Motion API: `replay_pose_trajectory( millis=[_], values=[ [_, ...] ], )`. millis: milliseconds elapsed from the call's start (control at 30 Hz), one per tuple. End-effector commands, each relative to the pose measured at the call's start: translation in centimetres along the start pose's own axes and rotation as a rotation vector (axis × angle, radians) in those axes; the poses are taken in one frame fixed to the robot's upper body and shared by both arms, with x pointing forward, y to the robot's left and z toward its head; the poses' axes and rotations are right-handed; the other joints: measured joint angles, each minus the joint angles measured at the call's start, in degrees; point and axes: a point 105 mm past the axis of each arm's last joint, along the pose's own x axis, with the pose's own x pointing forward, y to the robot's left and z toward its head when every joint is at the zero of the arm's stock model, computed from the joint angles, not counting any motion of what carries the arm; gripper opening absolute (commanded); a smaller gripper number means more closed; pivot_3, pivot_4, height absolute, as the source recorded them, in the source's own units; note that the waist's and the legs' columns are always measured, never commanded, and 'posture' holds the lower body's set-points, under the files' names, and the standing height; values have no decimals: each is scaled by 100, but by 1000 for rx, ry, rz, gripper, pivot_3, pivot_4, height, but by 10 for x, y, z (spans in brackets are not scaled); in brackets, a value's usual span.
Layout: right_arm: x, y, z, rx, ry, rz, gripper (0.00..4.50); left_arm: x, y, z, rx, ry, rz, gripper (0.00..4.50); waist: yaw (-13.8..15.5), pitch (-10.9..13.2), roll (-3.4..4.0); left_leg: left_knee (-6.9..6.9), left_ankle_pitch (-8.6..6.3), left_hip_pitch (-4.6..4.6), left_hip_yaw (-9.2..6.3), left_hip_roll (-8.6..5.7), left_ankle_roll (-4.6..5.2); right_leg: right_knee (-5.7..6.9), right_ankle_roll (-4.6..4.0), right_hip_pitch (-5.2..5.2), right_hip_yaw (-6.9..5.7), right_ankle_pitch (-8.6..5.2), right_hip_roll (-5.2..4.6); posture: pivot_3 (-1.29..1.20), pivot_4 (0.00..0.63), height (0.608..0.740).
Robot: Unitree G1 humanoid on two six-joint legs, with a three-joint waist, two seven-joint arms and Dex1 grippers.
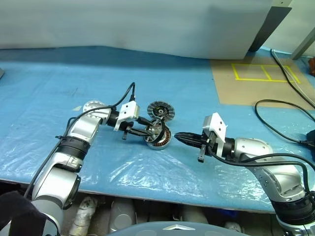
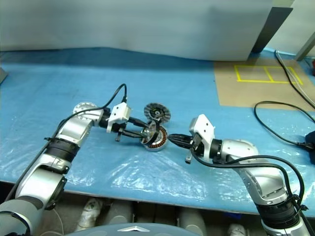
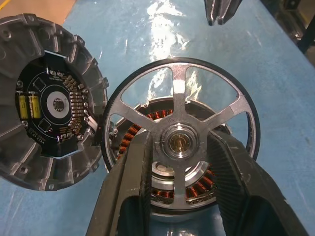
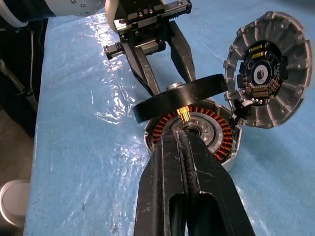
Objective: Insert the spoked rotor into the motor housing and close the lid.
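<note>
The motor housing (image 4: 219,145) lies on the blue sheet with its copper windings showing. Its lid (image 4: 268,69) stands swung open at the far edge, dark circuit side showing. My left gripper (image 3: 179,141) is shut on the spoked rotor (image 3: 216,71), gripping it at the hub. The rotor (image 1: 156,127) hangs tilted just above the housing (image 1: 160,141), its small brass shaft over the housing's hub. My right gripper (image 4: 180,135) is shut with nothing in it. Its tips point at the housing's near rim, at or just short of it, below the rotor (image 4: 179,102).
A round silver joint cap is part (image 1: 91,105) of my left arm. A brown board with yellow tape (image 1: 263,73) and black cables (image 1: 283,110) are at the right. The table's front edge (image 1: 147,194) runs close below both arms.
</note>
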Motion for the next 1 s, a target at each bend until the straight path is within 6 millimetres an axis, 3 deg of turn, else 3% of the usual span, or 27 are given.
replay_pose_trajectory(
  millis=[33,333,733,1000],
  values=[
    [-1,3,8,-56,-16,-4,0,2,2,6,51,16,-21,1333,-1,0,0,-1,0,-1,-1,0,0,0,1,0,-1,0,0,0,150,740],
    [-2,1,5,-61,1,-35,0,1,0,0,50,50,-49,1333,2,0,0,0,0,2,-3,-1,0,0,-1,2,-1,0,-1,0,150,740],
    [0,-1,5,-70,11,-41,0,-8,3,14,65,19,-58,1333,-3,0,0,-2,0,2,-3,0,0,0,0,2,-2,0,0,0,150,740],
    [2,-2,4,-76,15,-41,0,-9,2,7,88,64,-56,1333,-3,0,0,-3,0,1,-3,0,0,-2,0,1,-2,0,0,0,150,740]
  ],
)
